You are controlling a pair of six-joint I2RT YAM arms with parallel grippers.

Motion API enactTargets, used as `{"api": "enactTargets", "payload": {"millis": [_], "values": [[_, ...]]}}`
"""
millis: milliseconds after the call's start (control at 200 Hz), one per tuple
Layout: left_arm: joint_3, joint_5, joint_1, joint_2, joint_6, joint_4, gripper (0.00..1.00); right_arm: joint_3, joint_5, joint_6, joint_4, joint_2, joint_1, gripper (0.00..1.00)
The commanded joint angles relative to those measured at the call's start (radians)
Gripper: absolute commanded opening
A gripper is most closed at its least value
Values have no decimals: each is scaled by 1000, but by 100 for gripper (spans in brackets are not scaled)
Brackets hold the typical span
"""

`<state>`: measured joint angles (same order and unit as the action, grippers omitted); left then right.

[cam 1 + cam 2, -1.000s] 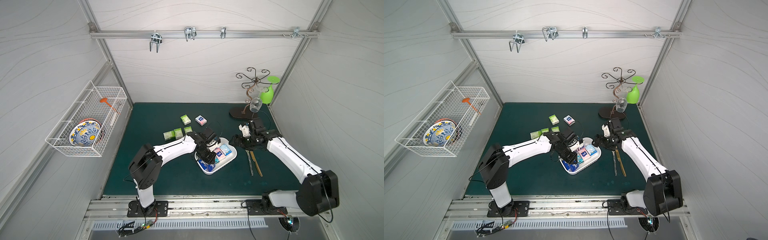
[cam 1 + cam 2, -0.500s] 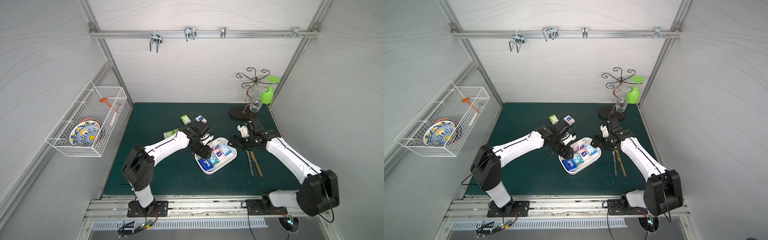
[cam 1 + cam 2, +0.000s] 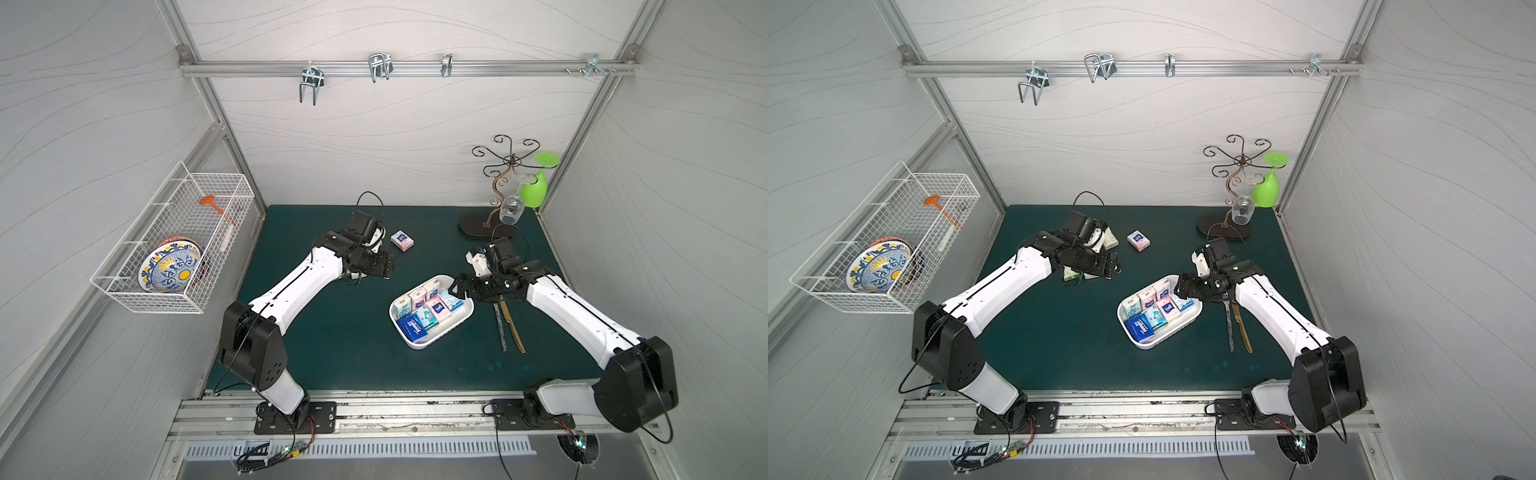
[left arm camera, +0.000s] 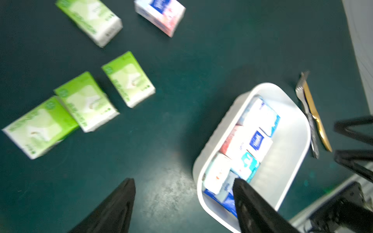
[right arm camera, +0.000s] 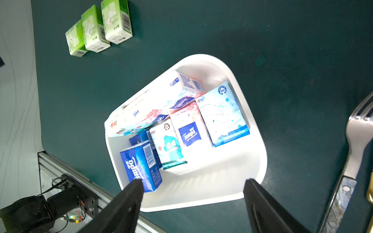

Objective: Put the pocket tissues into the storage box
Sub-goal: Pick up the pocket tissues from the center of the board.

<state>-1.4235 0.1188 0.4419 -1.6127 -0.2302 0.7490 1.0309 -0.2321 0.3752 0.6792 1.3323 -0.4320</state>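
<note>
1. Left gripper (image 4: 181, 201): we record the jaws spread wide with nothing between them, poised over the mat (image 4: 181, 60). We judge it is lined up for another pickup, since loose packets lie just ahead of its fingertips.

2. Pocket tissues (image 4: 86, 100) not yet boxed: four green packets (image 4: 129, 78) lie ahead of the left gripper, two of them touching, one just beside, one farther out. A pink-and-blue packet (image 4: 160, 14) lies beyond those. Their print is too blurred for us to read.

3. Storage box (image 5: 212, 181): it sits just ahead of and below the right gripper (image 5: 193, 201), well apart from the left one. The right jaws stand wide and hold nothing. We cannot tell whether they touch the rim. We judge this arm waits at the box, leaving the approach free.

4. Pocket tissues in the box: several are crowded toward the side away from the right gripper, some leaning on edge. We judge this leaves the bare strip for the green ones.
   - Dark blue packet (image 5: 141, 163), nearest the right fingertips: reads "Tempo" and carries a barcode.
   - Pink packet (image 5: 188, 129): a blue patch reads "Tempo".
   - Teal cartoon packet (image 5: 170, 143): no legible wording.
   - Light blue packet (image 5: 222, 115): a roundel seems to read "100%".

5. Fork (image 5: 357, 141) and gold knife (image 3: 513, 328): both lie side by side on the mat beside the right gripper, outside the box, and are no part of the task
</note>
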Motion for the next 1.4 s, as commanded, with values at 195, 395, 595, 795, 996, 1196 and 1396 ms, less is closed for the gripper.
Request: {"api": "enactTargets", "payload": {"millis": [195,395,595,795,996,1196,1396], "values": [[-104,-192,-132,-175,-269,9,80,-8,21,-6,-18,-6,-5,85],[-189,-302,-132,-303,-341,3,77,-18,36,-13,-22,-3,-5,85],[-293,-323,-133,-423,-356,9,75,-23,44,-20,-26,1,-4,86],[-322,-316,-141,-508,-353,15,74,-22,63,-28,-18,-13,11,86],[-324,-271,-146,-559,-340,-20,74,-14,66,-39,3,-27,44,86],[-328,-255,-146,-600,-356,-22,74,-17,81,-43,27,-39,54,86],[-309,-259,-146,-614,-357,-28,67,-11,87,-48,40,-41,58,86]]}}
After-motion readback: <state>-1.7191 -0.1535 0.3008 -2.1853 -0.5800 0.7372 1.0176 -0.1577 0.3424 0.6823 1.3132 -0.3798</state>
